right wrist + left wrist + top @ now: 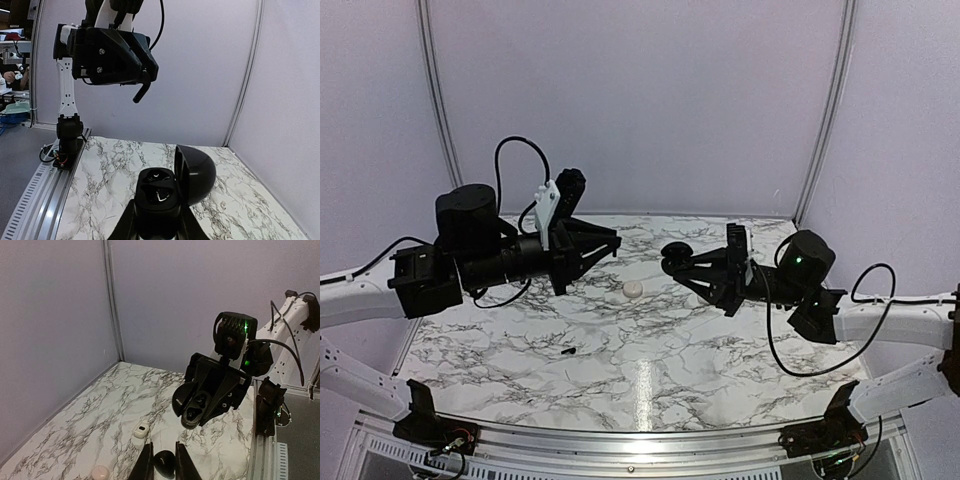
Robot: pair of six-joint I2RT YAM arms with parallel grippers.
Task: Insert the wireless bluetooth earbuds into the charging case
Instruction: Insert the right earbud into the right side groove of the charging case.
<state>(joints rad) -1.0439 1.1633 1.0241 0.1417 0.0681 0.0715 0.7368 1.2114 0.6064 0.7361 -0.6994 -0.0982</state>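
Note:
My right gripper (157,220) is shut on a black charging case (156,192), held up above the table. Its hinged lid (196,175) stands open to the right, and two dark sockets face the camera. The same case (200,405) faces my left gripper (164,447), which is shut on a small black earbud (165,463) between its fingers. From above, the left gripper (610,245) and the case (676,250) hang a short way apart over the far half of the table. A tiny dark stub (568,352), perhaps another earbud, lies on the marble.
A small cream rounded pebble (634,288) rests on the marble table (650,380) between the two grippers, and shows again as the pebble (100,472). A white squarish piece with a dark spot (141,430) lies near it. Pale walls enclose the table.

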